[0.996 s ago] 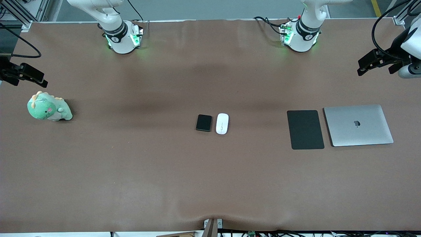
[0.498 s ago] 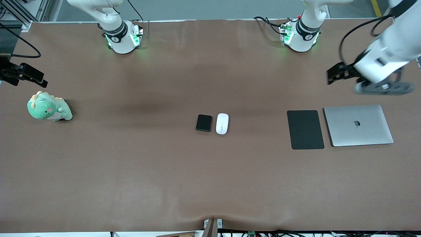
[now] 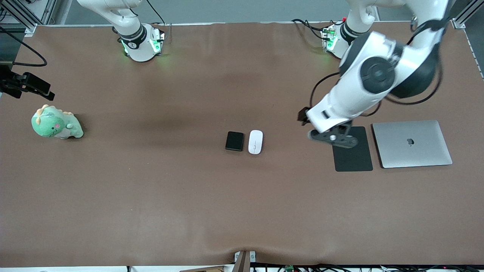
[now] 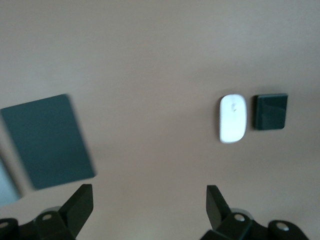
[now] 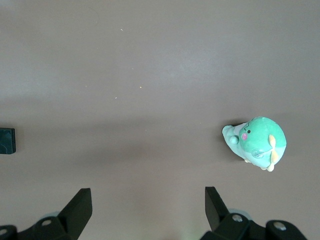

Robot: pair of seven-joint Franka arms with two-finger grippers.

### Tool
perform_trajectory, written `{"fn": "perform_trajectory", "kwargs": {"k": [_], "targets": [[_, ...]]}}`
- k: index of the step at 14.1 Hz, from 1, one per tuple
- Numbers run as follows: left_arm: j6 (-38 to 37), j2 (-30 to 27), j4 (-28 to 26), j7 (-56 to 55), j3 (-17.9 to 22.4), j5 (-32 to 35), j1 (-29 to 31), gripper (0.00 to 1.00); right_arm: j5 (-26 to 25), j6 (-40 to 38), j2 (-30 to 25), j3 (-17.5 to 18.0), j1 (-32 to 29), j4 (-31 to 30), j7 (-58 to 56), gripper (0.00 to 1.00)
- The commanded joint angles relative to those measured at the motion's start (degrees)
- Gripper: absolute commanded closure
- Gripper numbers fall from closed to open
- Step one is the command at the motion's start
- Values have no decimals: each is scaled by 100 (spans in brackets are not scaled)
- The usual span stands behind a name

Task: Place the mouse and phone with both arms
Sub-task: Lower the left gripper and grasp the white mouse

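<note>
Left claw (image 4: 147, 207), wide open and empty over the desk (image 3: 151, 196) beside the mouse pad (image 3: 353, 155), should straddle the white mouse (image 3: 255, 141) touching-close beside the phone (image 3: 234, 141) at mid-desk, while the right claw (image 5: 145, 210) waits open near the dinosaur plush (image 3: 55, 123).

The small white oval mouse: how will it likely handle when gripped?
The small white oval mouse looks glossy and rounded, so the fingers may slip. It lies flat and low, probably rigid, unlikely to roll. The black phone alongside may crowd one finger.
</note>
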Motion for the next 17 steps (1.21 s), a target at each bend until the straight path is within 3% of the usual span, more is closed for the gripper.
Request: {"fn": "perform_trajectory", "kwargs": {"k": [1, 7, 14, 17], "targets": [[755, 722, 158, -497, 17, 307, -466, 0, 4, -61, 25, 30, -44, 76, 42, 0], [1908, 1927, 175, -1612, 78, 896, -1267, 0, 4, -69, 25, 30, -44, 76, 42, 0], [2419, 2367, 175, -2413, 87, 1055, -1514, 0, 4, -69, 25, 30, -44, 76, 42, 0], [2577, 2499, 184, -2528, 280, 1064, -1707, 0, 4, -69, 25, 30, -44, 76, 42, 0]]}}
